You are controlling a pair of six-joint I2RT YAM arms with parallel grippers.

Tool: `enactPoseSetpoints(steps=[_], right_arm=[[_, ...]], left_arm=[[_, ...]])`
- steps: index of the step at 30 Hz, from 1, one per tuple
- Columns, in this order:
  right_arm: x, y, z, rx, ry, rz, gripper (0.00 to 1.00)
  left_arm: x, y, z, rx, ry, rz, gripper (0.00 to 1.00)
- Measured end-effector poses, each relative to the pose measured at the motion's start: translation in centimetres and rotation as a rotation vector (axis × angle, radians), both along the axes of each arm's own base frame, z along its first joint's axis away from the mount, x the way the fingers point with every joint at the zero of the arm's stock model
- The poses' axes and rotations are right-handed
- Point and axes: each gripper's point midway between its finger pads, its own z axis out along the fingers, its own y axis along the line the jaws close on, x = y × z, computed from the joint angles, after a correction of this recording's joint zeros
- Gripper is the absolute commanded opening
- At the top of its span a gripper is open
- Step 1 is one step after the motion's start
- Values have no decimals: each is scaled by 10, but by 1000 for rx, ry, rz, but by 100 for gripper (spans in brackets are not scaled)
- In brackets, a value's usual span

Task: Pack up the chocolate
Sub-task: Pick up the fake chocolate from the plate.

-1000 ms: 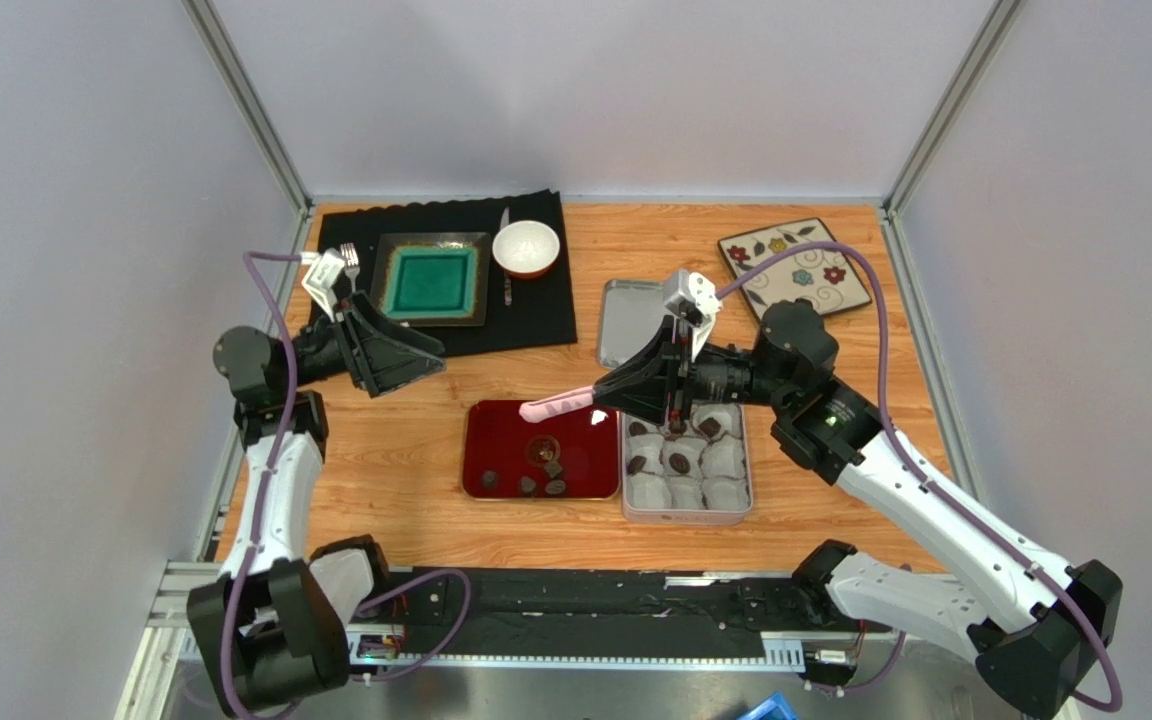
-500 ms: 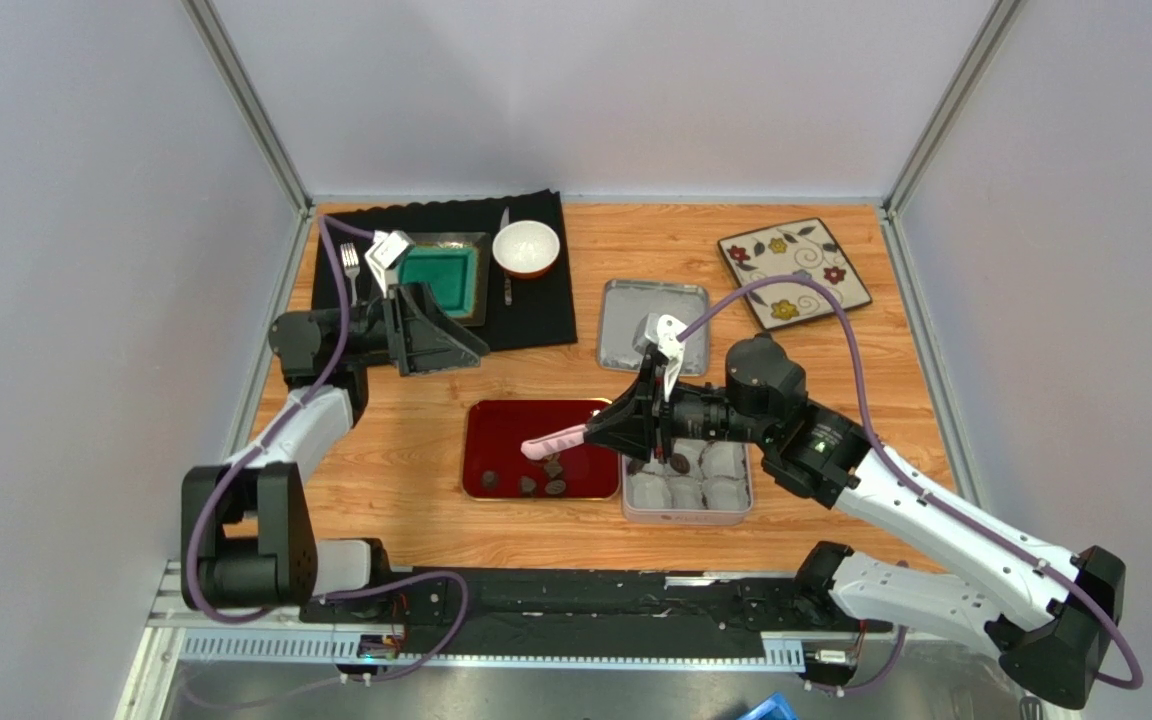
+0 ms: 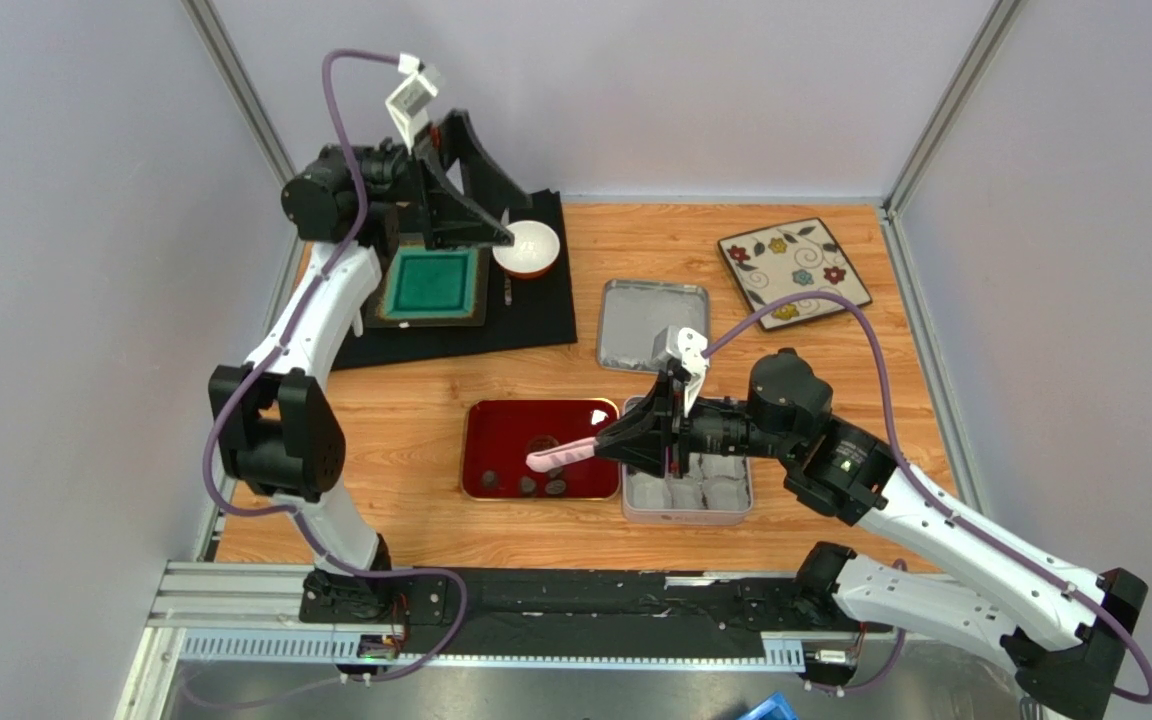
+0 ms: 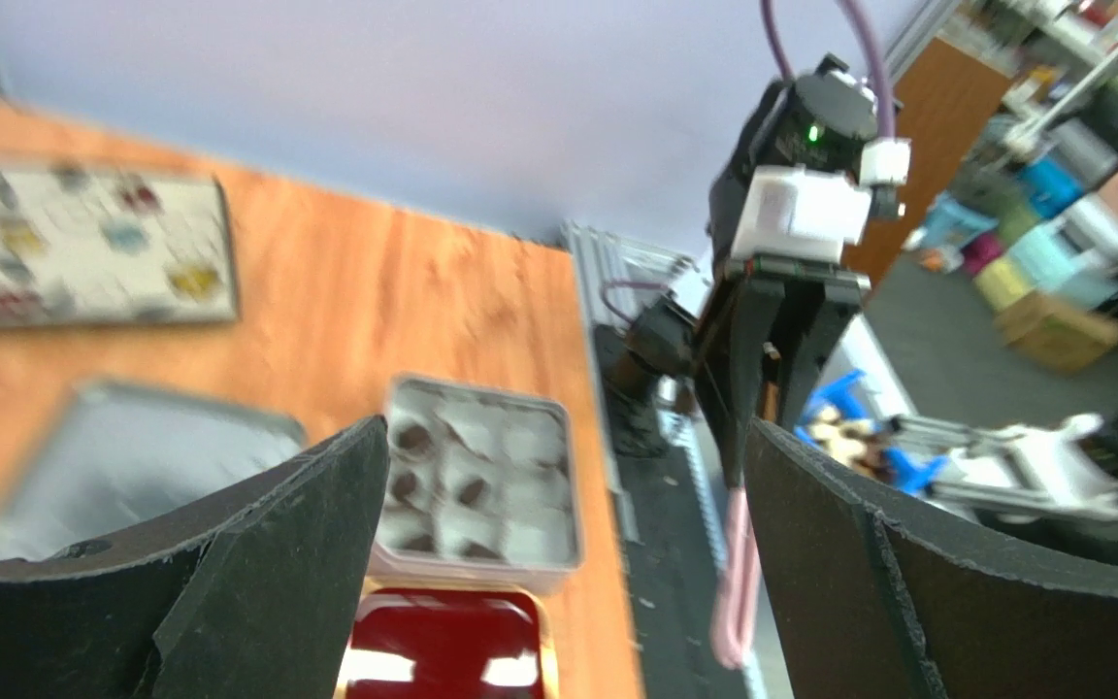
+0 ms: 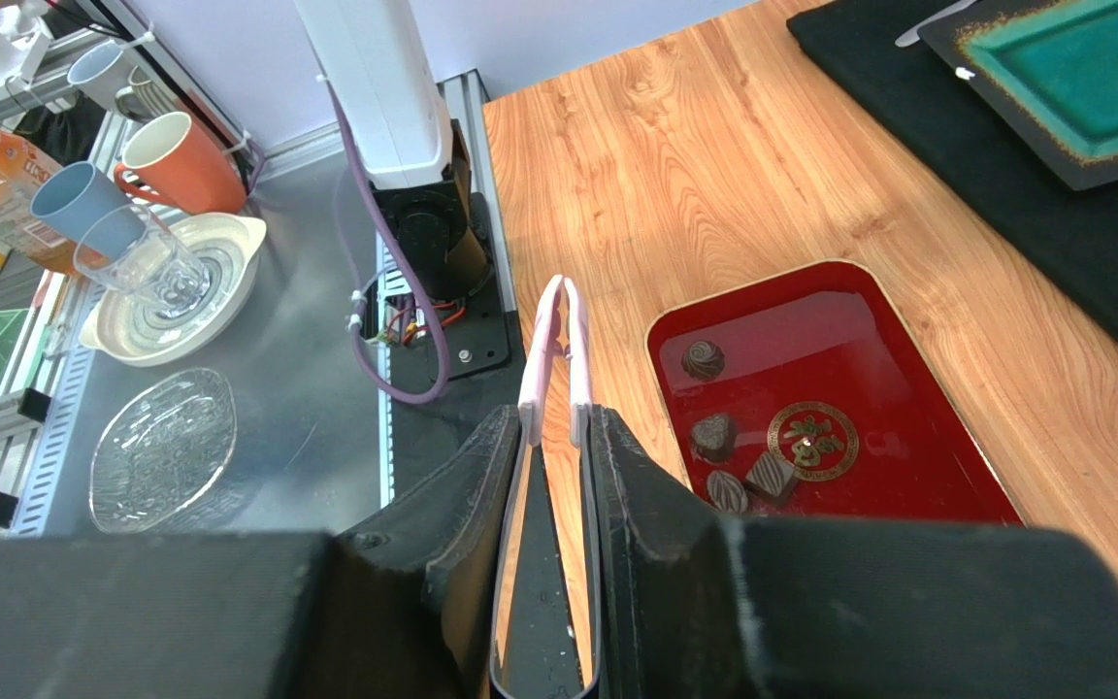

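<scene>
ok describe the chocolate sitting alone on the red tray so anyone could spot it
On the wooden table, find the glossy red tray. The chocolate is the round piece alone by the tray's near left corner; the other three huddle beside the gold emblem.

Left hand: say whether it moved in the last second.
Yes. The left hand swung from the green plate's near side to its far side, by the bowl.

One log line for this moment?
left gripper: open, empty | right gripper: shut on tongs | chocolate: four on tray, some in tin
</scene>
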Motion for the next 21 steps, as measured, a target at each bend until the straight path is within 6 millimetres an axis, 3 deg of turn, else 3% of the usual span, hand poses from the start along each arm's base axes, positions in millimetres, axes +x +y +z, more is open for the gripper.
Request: enactPoseSetpoints(steps=[5,9,13,17,21], right_arm=[[-2,1,-2,-4,13,5,0],[-6,4,-4,-10,26,20,0],[-8,7,-8,-20,36,33,0],[-8,10,-17,-51,58,33,0],[-2,15,-24,-80,72,16,0]], left_arm=[[25,-16,59,-36,-227,-38,99],[40,-29,68,-55,-323,-66,99],[36,-34,80,-90,-557,-69,99],[33,-22,109,-133,-937,-22,99],[46,12,140,-138,-1393,93,99]])
